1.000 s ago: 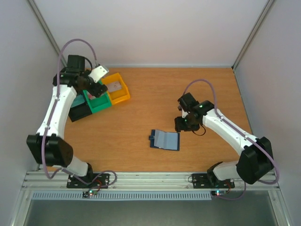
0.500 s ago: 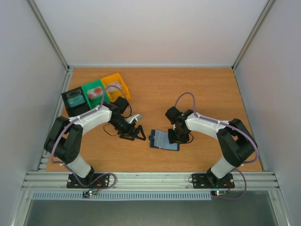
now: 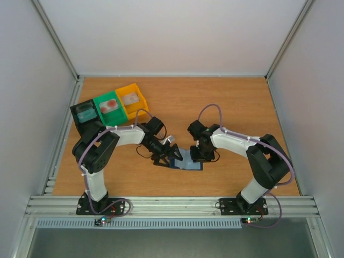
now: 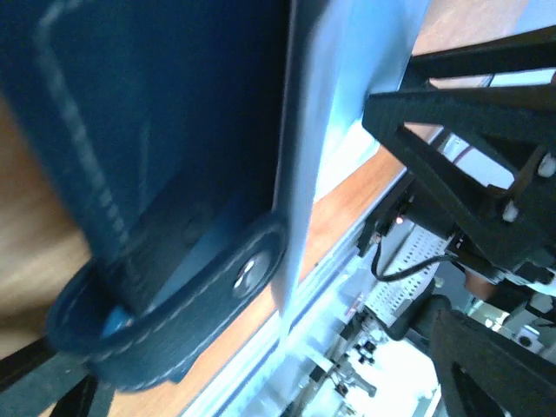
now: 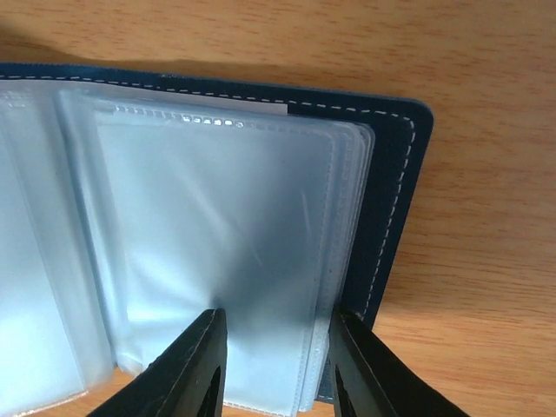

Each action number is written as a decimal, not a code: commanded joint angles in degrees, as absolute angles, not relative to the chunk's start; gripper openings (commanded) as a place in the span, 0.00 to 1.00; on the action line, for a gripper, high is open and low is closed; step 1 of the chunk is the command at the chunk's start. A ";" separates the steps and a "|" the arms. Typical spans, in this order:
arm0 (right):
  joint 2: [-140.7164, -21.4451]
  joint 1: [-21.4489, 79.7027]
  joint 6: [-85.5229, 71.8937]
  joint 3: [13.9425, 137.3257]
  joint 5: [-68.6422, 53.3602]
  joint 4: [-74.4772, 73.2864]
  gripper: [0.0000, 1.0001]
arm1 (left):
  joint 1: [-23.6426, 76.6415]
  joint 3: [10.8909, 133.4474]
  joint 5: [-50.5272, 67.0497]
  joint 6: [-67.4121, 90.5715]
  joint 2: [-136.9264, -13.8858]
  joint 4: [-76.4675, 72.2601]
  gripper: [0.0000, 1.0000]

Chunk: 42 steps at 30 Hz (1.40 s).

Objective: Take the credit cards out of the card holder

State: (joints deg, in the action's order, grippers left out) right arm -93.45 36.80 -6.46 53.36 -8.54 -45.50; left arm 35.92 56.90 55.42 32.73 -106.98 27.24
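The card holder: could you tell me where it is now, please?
In the top external view the card holder lies open on the table, front centre, between the left fingers and right fingers.

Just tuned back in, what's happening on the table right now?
Both arms are at the open card holder in the middle of the table. The left gripper, jaws wide, sits at its left edge by the snap tab, gripping nothing. The right gripper, jaws partly apart, is down on the clear sleeves of the right half; no card shows in those sleeves. At the far left, credit cards lie in the black bin, green bin and yellow bin.
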 commanded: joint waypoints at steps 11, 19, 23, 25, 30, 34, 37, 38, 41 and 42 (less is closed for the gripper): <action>-87.06 37.26 -3.60 51.78 -20.36 -36.01 0.18 | 37.26 56.68 51.59 40.07 -108.11 17.07 0.00; -82.46 37.26 -4.46 50.02 -36.17 -24.37 0.28 | 37.79 55.96 50.58 40.60 -107.79 16.36 0.00; -81.38 37.05 -3.59 51.28 -32.08 -28.17 0.37 | 37.79 55.97 50.61 40.52 -107.75 16.34 0.00; -80.62 36.80 -3.29 51.88 -29.75 -30.70 0.39 | 37.74 55.99 50.61 40.52 -107.83 16.33 0.00; -79.21 35.45 -4.34 52.96 -20.04 -37.28 0.40 | 37.79 55.99 50.77 40.60 -108.02 16.19 0.00; -80.46 34.30 -6.51 55.28 -4.90 -47.83 0.38 | 37.79 55.99 50.74 40.54 -107.97 16.12 0.00; -85.67 34.39 -6.90 57.08 5.17 -54.30 0.38 | 37.75 55.99 50.71 40.60 -108.10 16.01 0.00; -88.88 34.39 -6.49 57.65 5.29 -55.05 0.38 | 37.81 55.99 50.78 40.61 -108.12 16.01 0.00; -93.24 35.06 -6.17 58.01 3.23 -52.38 0.43 | 37.88 56.08 50.67 40.61 -108.12 16.17 0.00; -93.95 35.13 -6.27 57.93 2.91 -51.59 0.46 | 37.84 56.07 50.69 40.54 -108.13 16.09 0.00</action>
State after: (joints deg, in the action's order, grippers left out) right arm -90.28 34.46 -5.63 57.21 -1.52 -48.99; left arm 37.43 56.55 51.11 40.29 -107.98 17.78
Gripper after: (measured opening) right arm 0.421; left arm 0.053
